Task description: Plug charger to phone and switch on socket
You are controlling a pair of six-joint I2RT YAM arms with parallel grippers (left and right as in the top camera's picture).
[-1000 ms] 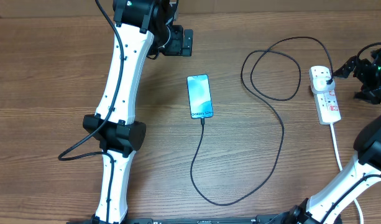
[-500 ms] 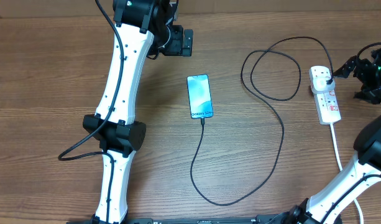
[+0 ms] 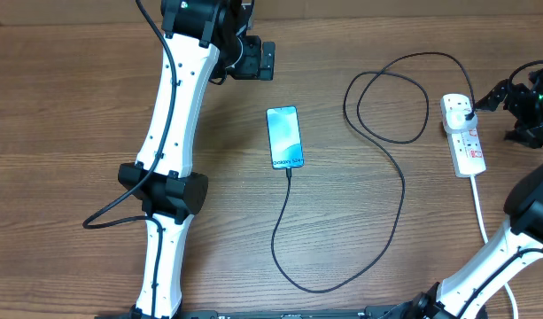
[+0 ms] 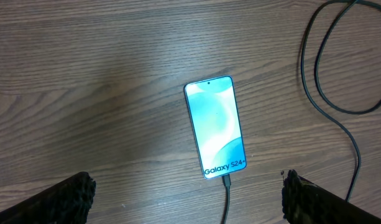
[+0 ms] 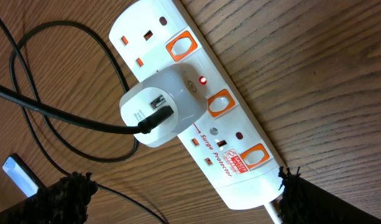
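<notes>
The phone (image 3: 285,137) lies screen up mid-table, lit blue-teal; it also shows in the left wrist view (image 4: 215,127). The charger's black cable (image 3: 399,190) has its tip (image 4: 226,182) in the phone's near end. The cable loops across the table to a white adapter (image 5: 162,106) seated in the socket (image 3: 467,140). A small red light (image 5: 203,80) glows on the socket (image 5: 240,155) beside the adapter. My left gripper (image 3: 267,60) is open and empty, beyond the phone's far end (image 4: 187,186). My right gripper (image 3: 503,113) is open and empty, just right of the socket (image 5: 184,186).
The socket's thick white cord (image 3: 481,208) runs toward the front edge on the right. My left arm (image 3: 169,151) stretches along the table's left side. The black cable's wide loops (image 3: 386,97) lie between phone and socket.
</notes>
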